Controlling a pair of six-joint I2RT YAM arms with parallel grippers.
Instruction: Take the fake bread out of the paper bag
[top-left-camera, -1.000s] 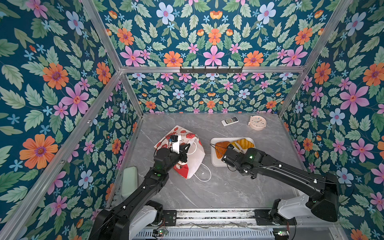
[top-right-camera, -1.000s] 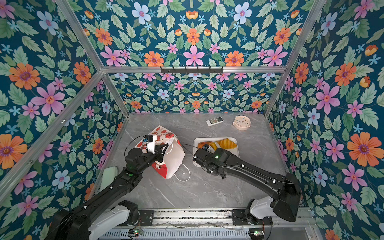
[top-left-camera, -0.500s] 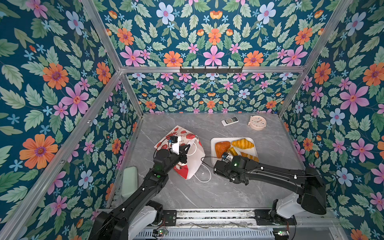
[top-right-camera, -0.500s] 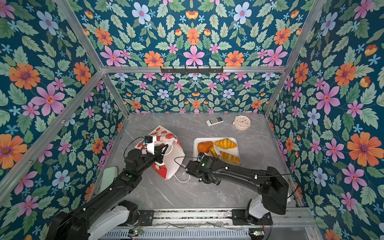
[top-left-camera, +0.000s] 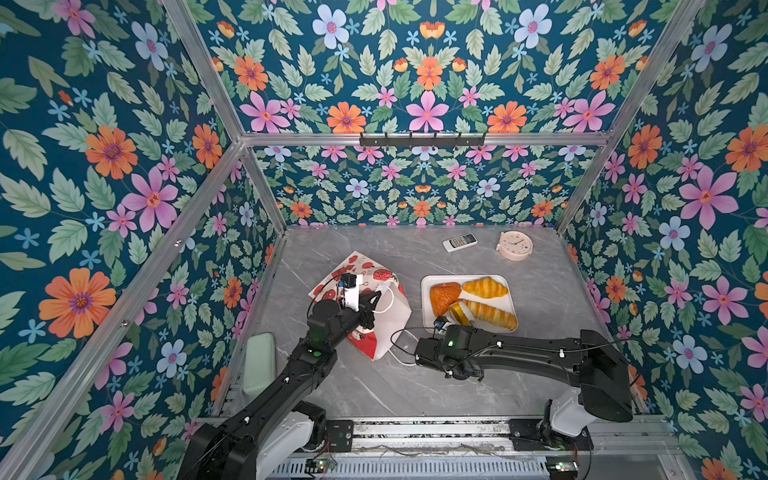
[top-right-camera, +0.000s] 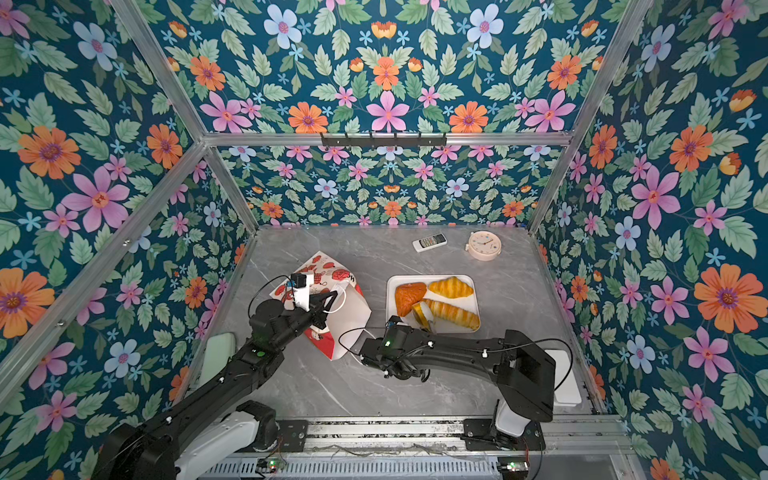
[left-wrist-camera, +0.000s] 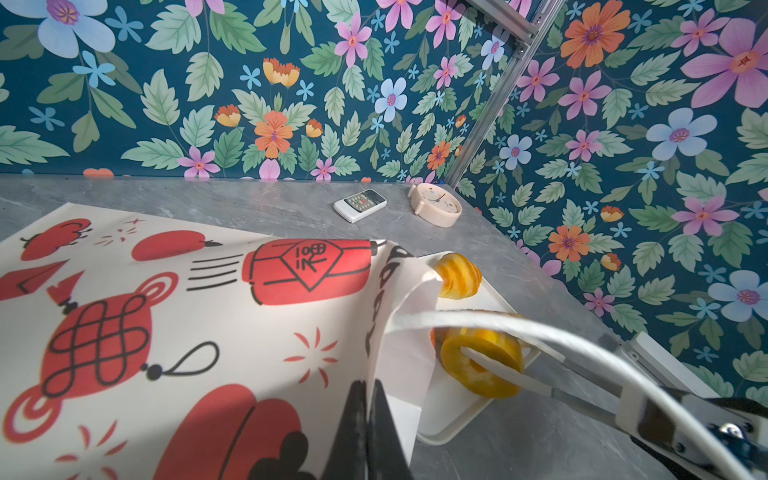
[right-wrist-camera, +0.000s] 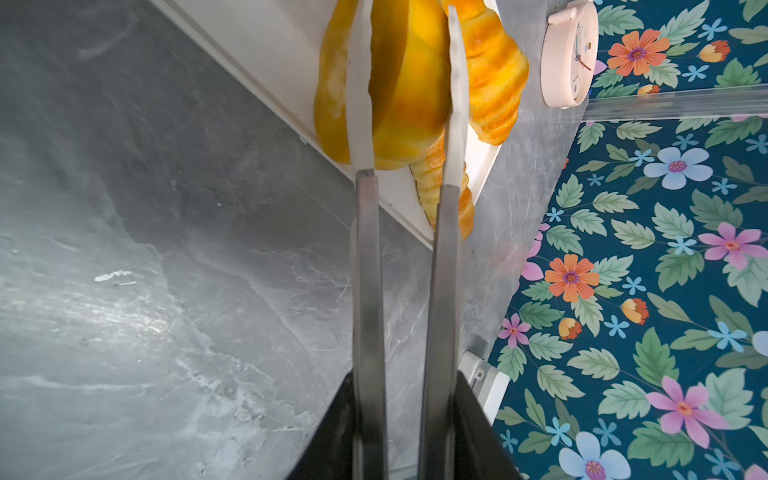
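The paper bag (top-left-camera: 392, 322) (top-right-camera: 353, 318) lies tilted on the grey table, its red prints showing in the left wrist view (left-wrist-camera: 166, 311). My left gripper (top-left-camera: 376, 295) (left-wrist-camera: 366, 399) is shut on the bag's open edge. My right gripper (top-left-camera: 451, 316) (right-wrist-camera: 406, 25) is shut on a yellow ring donut (top-left-camera: 455, 311) (right-wrist-camera: 407, 104) (left-wrist-camera: 482, 361) at the near left corner of the white tray (top-left-camera: 428, 282). On the tray lie a brown bun (top-left-camera: 444, 297), a croissant (top-left-camera: 484, 286) and a long twisted stick (top-left-camera: 492, 315). The bag's inside is hidden.
A remote (top-left-camera: 459, 242) and a round clock (top-left-camera: 515, 246) lie at the back of the table. A pale green object (top-left-camera: 258, 365) sits at the front left edge. The bag's white cord handle (top-left-camera: 399, 357) trails on the table near my right wrist.
My right arm has swung down toward the front left, uncovering the tray; its fingers still hold the donut at the tray's corner. The left arm and bag have stayed still.
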